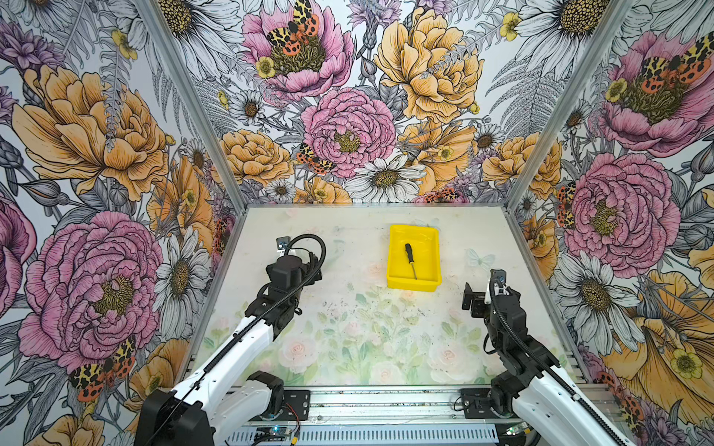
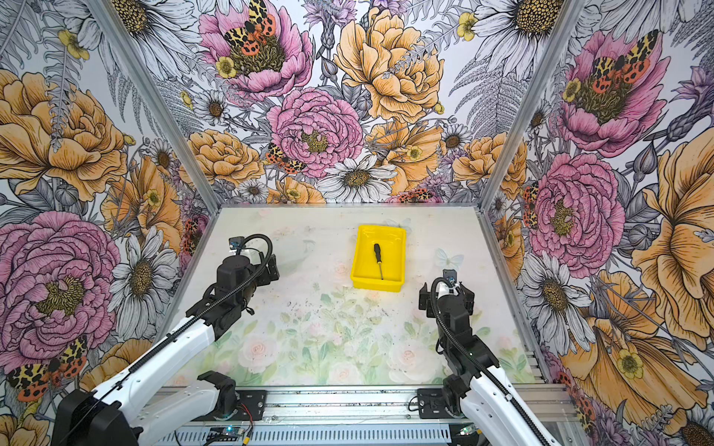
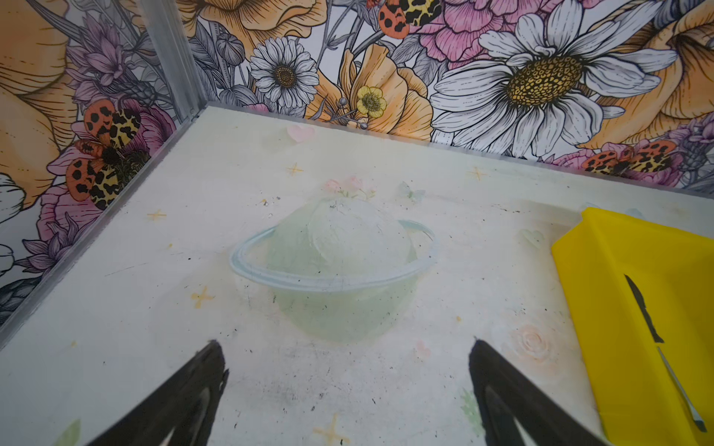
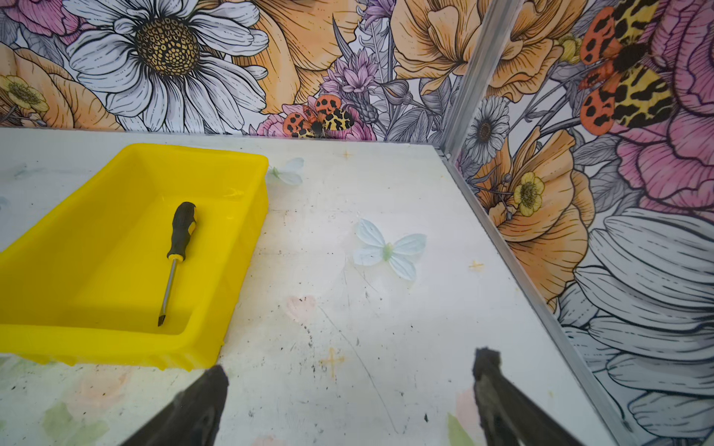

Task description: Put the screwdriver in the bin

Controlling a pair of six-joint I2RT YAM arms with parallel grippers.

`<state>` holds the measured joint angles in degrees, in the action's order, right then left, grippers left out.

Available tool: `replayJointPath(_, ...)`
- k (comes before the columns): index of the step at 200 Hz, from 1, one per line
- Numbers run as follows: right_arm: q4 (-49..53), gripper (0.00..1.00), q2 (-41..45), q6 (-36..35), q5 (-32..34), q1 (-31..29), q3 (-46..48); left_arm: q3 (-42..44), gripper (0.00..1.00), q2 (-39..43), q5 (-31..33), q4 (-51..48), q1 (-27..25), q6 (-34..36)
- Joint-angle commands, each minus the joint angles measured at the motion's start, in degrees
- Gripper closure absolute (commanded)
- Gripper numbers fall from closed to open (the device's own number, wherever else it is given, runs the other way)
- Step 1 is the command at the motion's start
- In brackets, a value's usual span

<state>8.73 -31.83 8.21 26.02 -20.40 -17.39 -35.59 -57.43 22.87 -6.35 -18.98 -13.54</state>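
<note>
Left jaws spread wide, nothing held; right jaws likewise spread, nothing held. Both are seen above pale desk (image 1: 347, 328), left pair well apart from bin (image 1: 413, 284), right pair near its near right corner, no contact. Bin is set on far half of desk, right of middle. Screwdriver (image 1: 410, 259) is laid flat inside bin, black handle toward back wall (image 1: 347, 135), dark tip toward bin's near wall.

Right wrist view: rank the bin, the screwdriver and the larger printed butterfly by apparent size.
1. bin, largest by far.
2. screwdriver, by length.
3. larger printed butterfly, shorter though broader.
</note>
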Motion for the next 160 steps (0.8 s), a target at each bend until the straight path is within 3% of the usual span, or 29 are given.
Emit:
replayJointPath(1, -9.92, 0.00, -3.73, -4.37, -1.71, 1.17, 1.75, 1.98, 0.01, 0.13, 2.87, 5.07, 2.64, 4.40)
replayJointPath(22, -14.59, 0.00, -9.56, -5.15, -2.80, 3.80, 3.33, 5.02, 0.01, -0.23, 1.76, 9.33, 6.48, 5.42)
replayJointPath(74, -24.10, 0.01, -20.09, -6.64, -8.28, 10.66, 2.87, 16.10, 0.01, -4.88, -1.53, 30.77, 12.93, 9.95)
replayJointPath(124, -28.15, 0.00, -28.81, -6.19, -11.46, 15.85, -0.49, 13.64, 0.01, -17.90, -1.43, 43.22, 15.87, 8.34)
replayJointPath(160, -33.97, 0.00, -34.29, -5.86, -16.60, 18.44, -1.97, 9.88, 0.01, -23.17, -1.18, 44.18, 16.52, 10.98)
